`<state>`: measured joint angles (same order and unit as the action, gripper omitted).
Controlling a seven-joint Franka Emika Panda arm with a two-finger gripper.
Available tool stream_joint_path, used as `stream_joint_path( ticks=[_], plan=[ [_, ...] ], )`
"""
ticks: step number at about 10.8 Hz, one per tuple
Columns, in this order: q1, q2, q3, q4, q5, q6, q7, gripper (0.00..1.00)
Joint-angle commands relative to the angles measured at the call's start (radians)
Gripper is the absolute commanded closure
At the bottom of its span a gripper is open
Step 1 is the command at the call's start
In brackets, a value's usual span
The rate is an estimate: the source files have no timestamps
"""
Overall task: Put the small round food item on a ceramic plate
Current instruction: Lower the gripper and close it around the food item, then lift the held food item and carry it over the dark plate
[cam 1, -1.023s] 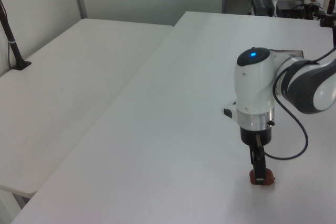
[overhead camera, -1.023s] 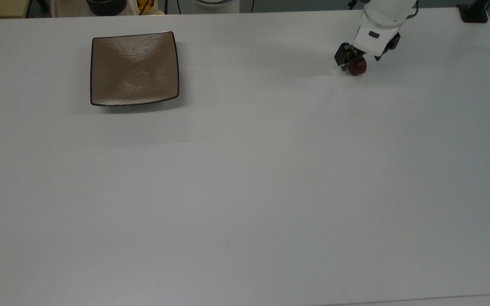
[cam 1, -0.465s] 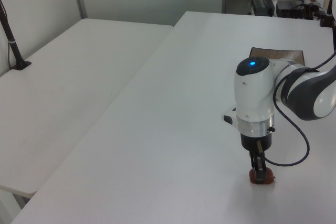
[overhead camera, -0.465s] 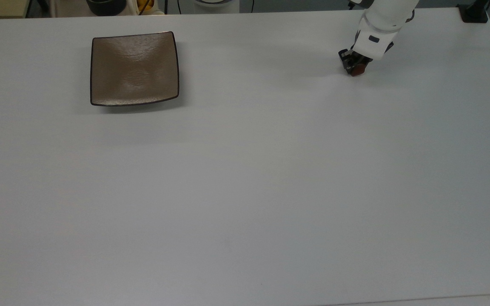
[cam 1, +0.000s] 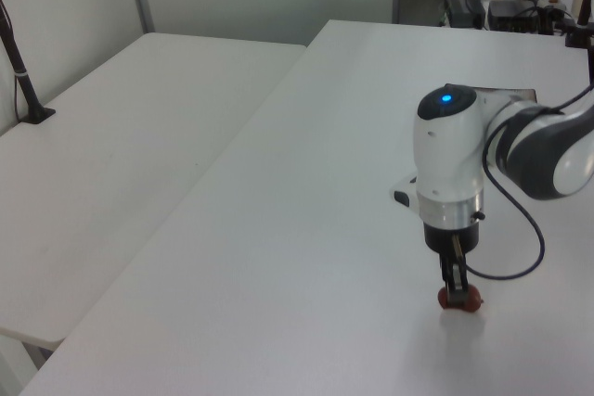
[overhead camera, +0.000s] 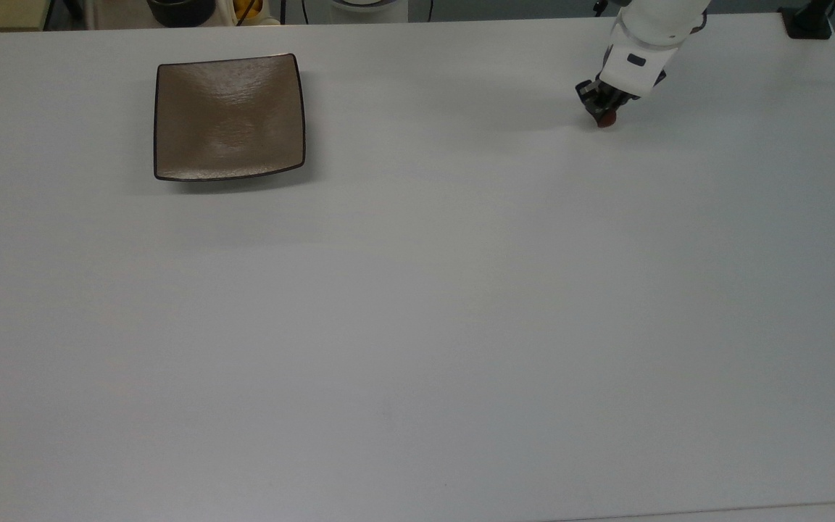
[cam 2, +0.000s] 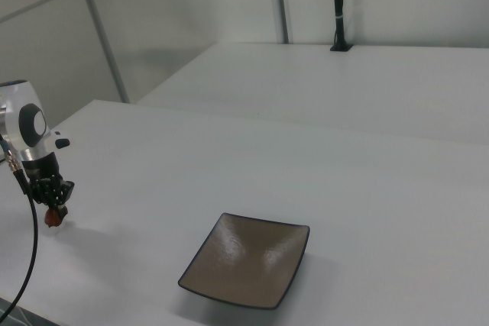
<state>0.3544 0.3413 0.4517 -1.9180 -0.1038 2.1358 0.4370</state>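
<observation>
The small round food item point(overhead camera: 607, 120) point(cam 1: 461, 300) point(cam 2: 53, 217) is a dark red lump near the far right of the white table point(overhead camera: 417, 304) in the top view. My gripper point(overhead camera: 601, 109) point(cam 1: 455, 283) point(cam 2: 53, 202) points straight down and is shut on it, holding it just over the table. The ceramic plate point(overhead camera: 229, 116) point(cam 2: 248, 261), square, brown and bare, lies far off at the top view's upper left. In the left view a strip of the ceramic plate point(cam 1: 515, 93) peeks out behind the arm.
A second white table point(cam 1: 121, 155) adjoins this one, with a black post point(cam 1: 19, 53) clamped to it. A black clamp point(overhead camera: 809, 22) sits at the top view's upper right corner. A black cable point(cam 1: 520, 229) loops beside the wrist.
The fingers closed in on the food item, then the wrist rose a little, carrying the item slightly up off the table. The plate stayed put.
</observation>
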Motion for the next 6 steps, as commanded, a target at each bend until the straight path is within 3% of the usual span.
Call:
stream_joint_path(
  ticks=[1, 3, 6],
  plan=[
    [-0.054, -0.102, -0.008, -0.004, -0.025, -0.178, -0.124, 0.87],
    [-0.112, -0.13, -0.018, -0.003, -0.126, -0.256, -0.144, 0.87],
    [-0.158, -0.134, -0.151, -0.003, -0.218, -0.234, -0.176, 0.86]
  ],
)
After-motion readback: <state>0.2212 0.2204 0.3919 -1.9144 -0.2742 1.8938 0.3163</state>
